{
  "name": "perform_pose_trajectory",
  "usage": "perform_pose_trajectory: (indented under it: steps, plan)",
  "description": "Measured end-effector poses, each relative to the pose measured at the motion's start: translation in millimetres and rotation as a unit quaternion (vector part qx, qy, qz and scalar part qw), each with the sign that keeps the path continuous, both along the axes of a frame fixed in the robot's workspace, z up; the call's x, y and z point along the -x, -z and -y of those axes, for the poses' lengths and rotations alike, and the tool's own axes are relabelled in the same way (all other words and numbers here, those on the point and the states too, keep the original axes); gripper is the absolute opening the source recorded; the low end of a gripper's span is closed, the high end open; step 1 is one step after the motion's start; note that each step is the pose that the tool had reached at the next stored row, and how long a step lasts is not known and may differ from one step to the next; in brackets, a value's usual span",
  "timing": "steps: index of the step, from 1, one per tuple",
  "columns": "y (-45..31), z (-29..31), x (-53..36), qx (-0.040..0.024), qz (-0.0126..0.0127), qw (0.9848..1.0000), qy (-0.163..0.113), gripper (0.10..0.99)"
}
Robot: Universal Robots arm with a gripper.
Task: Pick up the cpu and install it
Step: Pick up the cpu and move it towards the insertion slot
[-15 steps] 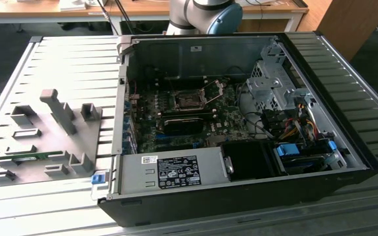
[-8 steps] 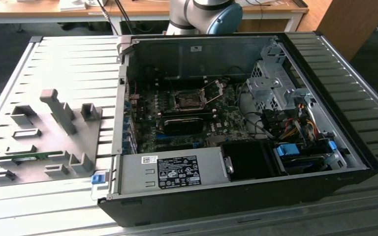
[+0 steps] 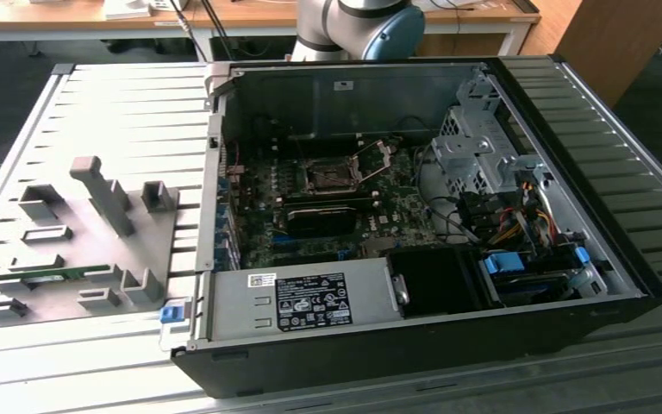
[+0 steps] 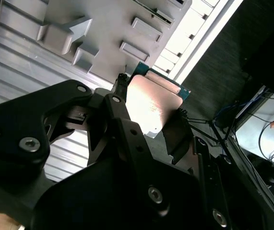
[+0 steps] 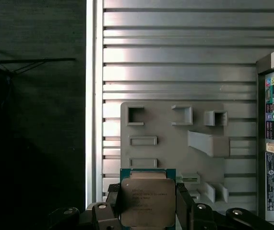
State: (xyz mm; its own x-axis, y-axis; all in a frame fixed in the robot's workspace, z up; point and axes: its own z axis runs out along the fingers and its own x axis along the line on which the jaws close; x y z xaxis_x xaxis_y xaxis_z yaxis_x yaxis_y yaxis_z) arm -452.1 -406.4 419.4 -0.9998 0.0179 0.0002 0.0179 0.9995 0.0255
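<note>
Four walls ring the open computer case (image 3: 423,345), which lies on its side on the slatted worktop (image 3: 619,216). Read the exterior view as a clock face centred on that case. The socket (image 3: 331,177) sits near the middle of the board with its metal frame tipped up on the one o'clock side. A dark block (image 3: 325,220) lies just beside it at six o'clock and the drive cage (image 3: 475,151) stands at three o'clock. The power supply (image 3: 296,302) runs along the wall at seven o'clock. The case's upper side is open over the socket. Outside the case at nine o'clock you have the grey fixture tray (image 3: 101,250), with a green memory stick (image 3: 49,278) in a slot near its eight o'clock corner. The arm's base (image 3: 360,26) stands at twelve o'clock.

In the first wrist view the worktop's bright edge (image 5: 91,96) runs beside the tray, with dark floor beyond it.

Your tool (image 5: 148,206) is clamped on the cpu (image 5: 148,199). Its black fingers (image 5: 184,203) press on two opposite edges of the chip, open just to the chip's width. The cpu hangs in the air, well apart from the tray beneath it.

The exterior view gives you the socket and its neighbours. The first wrist view gives you the cpu's printed metal top. The second wrist view shows the green edge of the cpu (image 4: 148,100) past the fingertips.
</note>
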Motion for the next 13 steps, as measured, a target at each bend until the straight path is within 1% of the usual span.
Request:
perform_pose_trajectory:
  steps: [13]
  plan:
    - [-11.8,-0.9,0.0,0.0,0.0,1.0,0.001,0.545]
